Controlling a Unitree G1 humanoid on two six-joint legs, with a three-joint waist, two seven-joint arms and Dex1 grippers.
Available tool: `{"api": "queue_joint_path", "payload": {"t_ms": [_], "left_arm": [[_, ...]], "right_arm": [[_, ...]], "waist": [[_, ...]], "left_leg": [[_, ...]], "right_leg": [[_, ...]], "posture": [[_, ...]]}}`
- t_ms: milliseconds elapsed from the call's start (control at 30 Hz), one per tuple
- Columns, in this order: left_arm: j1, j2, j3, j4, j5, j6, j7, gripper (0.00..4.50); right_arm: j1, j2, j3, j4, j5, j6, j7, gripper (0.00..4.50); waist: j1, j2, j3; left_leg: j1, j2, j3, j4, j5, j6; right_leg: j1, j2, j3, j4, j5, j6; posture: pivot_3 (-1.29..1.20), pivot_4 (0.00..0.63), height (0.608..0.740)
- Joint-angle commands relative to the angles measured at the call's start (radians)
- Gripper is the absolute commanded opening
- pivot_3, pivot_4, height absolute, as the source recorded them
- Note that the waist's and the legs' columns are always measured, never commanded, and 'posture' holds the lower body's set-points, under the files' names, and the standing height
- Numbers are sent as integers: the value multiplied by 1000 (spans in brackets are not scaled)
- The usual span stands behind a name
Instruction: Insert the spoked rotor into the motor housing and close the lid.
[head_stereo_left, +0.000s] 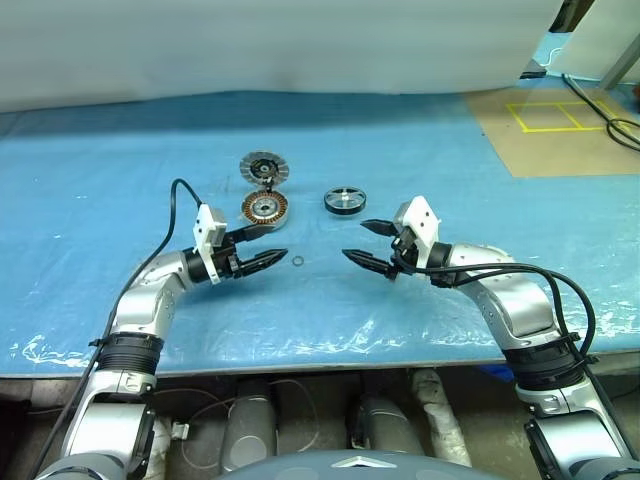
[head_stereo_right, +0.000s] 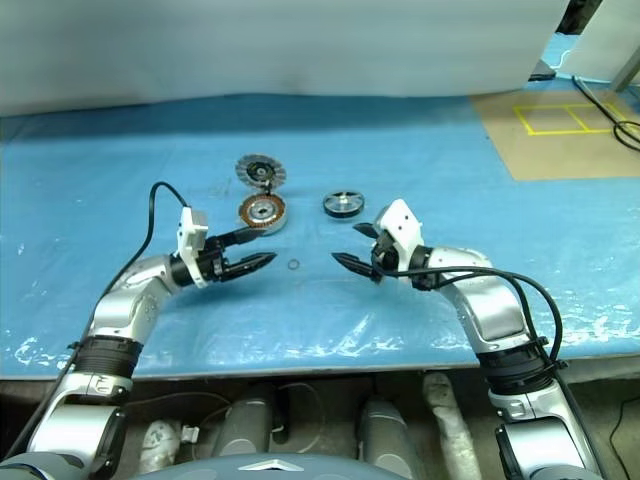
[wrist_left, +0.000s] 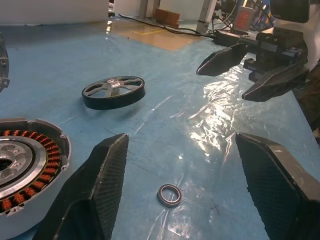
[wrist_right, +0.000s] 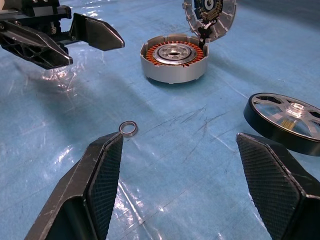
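Observation:
The motor housing (head_stereo_left: 265, 208) sits on the blue sheet, its copper windings showing. The ribbed lid (head_stereo_left: 263, 167) stands tilted up at the housing's far rim, joined to it by a dark piece. To the right of the housing, the dark spoked rotor (head_stereo_left: 344, 199) lies flat. My left gripper (head_stereo_left: 281, 242) hovers open and empty just in front of the housing, pointing right. Facing it, my right gripper (head_stereo_left: 354, 240) is open and empty, in front of the rotor. In the right wrist view the rotor (wrist_right: 287, 120) and housing (wrist_right: 172, 57) lie beyond the fingers.
A tiny thin metal ring (head_stereo_left: 298, 262) lies on the sheet between the two grippers. The blue sheet (head_stereo_left: 120, 190) covers the table, whose front edge runs close below both arms. A brown board (head_stereo_left: 560, 130) with yellow tape lies at the far right.

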Motion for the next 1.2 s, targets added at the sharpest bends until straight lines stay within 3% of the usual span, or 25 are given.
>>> {"api": "queue_joint_path", "payload": {"t_ms": [33,1200], "left_arm": [[-3,8,18,-24,-6,-17,-2,3588],[-111,-16,36,-47,-13,71,136,3588]], "right_arm": [[-4,-11,-12,-46,4,-5,5,3772],[-5,-7,-13,-39,-14,-12,-2,3772]], "waist": [[0,0,0],[0,0,0]], "left_leg": [[0,0,0,0,0,0],[0,0,0,0,0,0]], "right_leg": [[0,0,0,0,0,0],[0,0,0,0,0,0]], "posture": [[0,150,740],[0,150,740]]}}
